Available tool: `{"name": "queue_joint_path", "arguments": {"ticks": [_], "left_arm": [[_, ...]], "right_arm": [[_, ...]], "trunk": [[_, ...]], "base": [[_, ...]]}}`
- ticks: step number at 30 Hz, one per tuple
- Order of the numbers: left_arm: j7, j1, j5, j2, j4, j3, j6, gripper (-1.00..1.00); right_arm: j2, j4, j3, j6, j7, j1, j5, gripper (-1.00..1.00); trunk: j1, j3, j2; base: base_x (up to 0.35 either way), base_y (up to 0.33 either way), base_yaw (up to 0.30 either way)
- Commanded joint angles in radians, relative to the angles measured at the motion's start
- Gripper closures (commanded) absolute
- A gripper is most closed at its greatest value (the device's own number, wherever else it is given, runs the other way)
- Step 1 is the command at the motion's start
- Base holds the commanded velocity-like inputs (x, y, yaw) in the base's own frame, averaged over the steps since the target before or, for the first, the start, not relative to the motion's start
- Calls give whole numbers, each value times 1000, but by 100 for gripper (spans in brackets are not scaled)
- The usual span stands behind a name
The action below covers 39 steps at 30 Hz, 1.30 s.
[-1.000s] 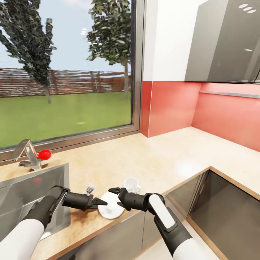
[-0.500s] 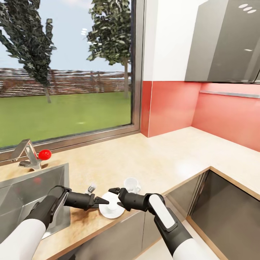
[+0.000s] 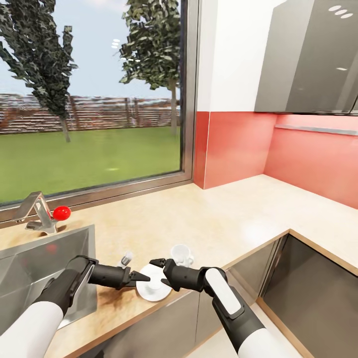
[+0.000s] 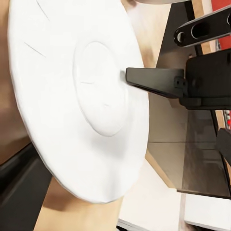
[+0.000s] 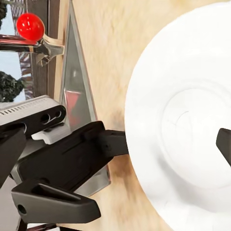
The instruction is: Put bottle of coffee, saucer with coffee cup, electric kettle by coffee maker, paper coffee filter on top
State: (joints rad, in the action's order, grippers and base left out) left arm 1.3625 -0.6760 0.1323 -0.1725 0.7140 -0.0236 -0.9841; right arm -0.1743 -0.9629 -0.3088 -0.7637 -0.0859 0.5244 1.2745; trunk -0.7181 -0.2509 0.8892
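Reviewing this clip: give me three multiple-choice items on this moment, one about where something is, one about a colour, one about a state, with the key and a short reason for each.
1. Where does the saucer lie?
A. in the sink
B. on the kitchen countertop near its front edge
C. on the window sill

2. What colour is the knob beside the tap?
A. red
B. blue
C. green

3. What is the state of the coffee cup?
A. standing on the saucer
B. lying on its side in the sink
C. upright on the countertop, apart from the saucer

Key: 1 B, the white dish sits by the counter's front edge between the left gripper and the right gripper. 2 A, the ball is bright red. 3 C, the cup stands just behind the saucer, off it.
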Motion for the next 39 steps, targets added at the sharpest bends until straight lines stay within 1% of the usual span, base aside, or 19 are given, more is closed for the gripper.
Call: {"name": "queue_joint_path", "arguments": {"ticks": [1, 7, 15, 16, 39], "left_arm": [[9, -1, 8, 1, 1, -2, -13, -100], [9, -1, 9, 13, 1, -2, -13, -100], [9, -1, 9, 14, 1, -3, -13, -100], [9, -1, 9, 14, 1, -3, -13, 100], [9, -1, 9, 12, 1, 2, -13, 100]], "right_arm": [[0, 25, -1, -3, -12, 0, -12, -100], [0, 27, -1, -3, -12, 0, -12, -100], [0, 27, -1, -3, -12, 0, -13, -100], [0, 27, -1, -3, -12, 0, -14, -100], [0, 29, -1, -3, -12, 0, -14, -100]], "trunk": [[0, -2, 1], [0, -2, 1], [0, -2, 1], [0, -2, 1], [0, -2, 1]], "base": [[0, 0, 0], [0, 0, 0], [0, 0, 0], [0, 0, 0], [0, 0, 0]]}}
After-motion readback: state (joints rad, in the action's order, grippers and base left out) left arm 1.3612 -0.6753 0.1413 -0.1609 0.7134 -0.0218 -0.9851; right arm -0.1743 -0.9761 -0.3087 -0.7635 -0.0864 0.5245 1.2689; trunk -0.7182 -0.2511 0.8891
